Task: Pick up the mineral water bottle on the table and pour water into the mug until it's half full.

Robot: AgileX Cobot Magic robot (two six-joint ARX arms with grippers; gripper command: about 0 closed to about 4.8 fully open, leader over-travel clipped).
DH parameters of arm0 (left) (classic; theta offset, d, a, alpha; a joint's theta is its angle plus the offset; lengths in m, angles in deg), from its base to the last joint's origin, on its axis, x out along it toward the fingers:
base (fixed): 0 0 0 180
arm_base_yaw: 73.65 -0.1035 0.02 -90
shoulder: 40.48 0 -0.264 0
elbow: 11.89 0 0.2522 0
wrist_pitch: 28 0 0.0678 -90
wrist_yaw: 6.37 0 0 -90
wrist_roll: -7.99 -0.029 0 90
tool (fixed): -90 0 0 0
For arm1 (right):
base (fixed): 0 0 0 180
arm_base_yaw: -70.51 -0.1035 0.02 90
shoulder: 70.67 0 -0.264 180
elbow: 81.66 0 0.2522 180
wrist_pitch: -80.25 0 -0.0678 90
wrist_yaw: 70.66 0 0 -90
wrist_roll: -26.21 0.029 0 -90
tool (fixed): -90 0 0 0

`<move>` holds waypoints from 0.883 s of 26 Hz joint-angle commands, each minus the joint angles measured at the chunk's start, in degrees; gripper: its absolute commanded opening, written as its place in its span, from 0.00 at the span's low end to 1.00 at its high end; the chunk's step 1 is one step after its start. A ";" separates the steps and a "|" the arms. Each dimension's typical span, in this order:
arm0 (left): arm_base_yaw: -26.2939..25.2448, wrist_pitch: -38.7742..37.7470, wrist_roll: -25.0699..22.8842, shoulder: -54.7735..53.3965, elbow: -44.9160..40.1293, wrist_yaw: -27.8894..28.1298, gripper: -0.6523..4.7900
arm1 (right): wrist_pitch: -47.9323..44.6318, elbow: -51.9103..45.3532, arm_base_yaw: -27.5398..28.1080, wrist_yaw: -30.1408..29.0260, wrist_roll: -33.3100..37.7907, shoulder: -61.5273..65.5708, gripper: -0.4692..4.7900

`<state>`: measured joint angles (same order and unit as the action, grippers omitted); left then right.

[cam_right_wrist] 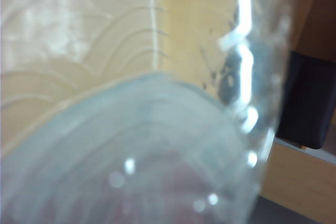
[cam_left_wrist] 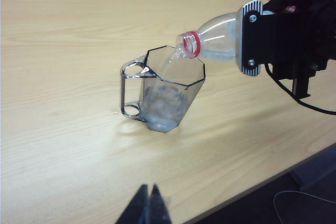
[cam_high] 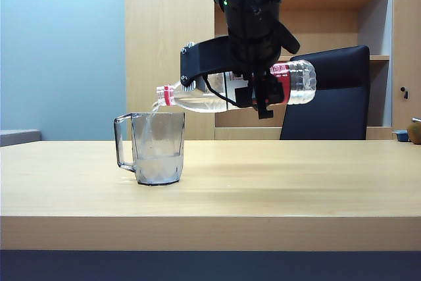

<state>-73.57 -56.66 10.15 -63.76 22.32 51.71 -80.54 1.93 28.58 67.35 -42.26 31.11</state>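
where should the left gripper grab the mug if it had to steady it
Probably by the handle, coming in from the left of the exterior view: it juts out that way, away from the bottle that the right gripper holds over the rim. The left gripper waits shut.

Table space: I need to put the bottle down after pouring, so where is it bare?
The table is bare right of the mug, under the bottle held by the right gripper, and left of the handle. Crowded only at the mug. Left gripper hangs near the front edge.

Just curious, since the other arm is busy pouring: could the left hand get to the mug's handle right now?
Probably yes. The left hand is shut and back near the table edge, with bare wood between it and the mug; the right hand and bottle are above.
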 commanded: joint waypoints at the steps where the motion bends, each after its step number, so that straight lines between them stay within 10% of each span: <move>1: 0.00 0.35 -0.22 0.02 0.26 -0.22 0.11 | -1.44 0.42 -0.02 1.42 -0.57 -0.66 0.62; 13: 0.00 0.39 -0.22 0.02 0.26 -0.24 0.11 | -0.81 0.42 -0.09 1.77 14.62 -0.72 0.62; 23: 0.00 0.37 -0.22 0.02 0.26 -0.22 0.11 | -2.25 -1.97 1.64 -14.69 53.55 -3.89 0.62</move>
<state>-73.57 -56.66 10.15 -63.76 22.32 51.71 -79.14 1.10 29.73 55.72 4.43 28.18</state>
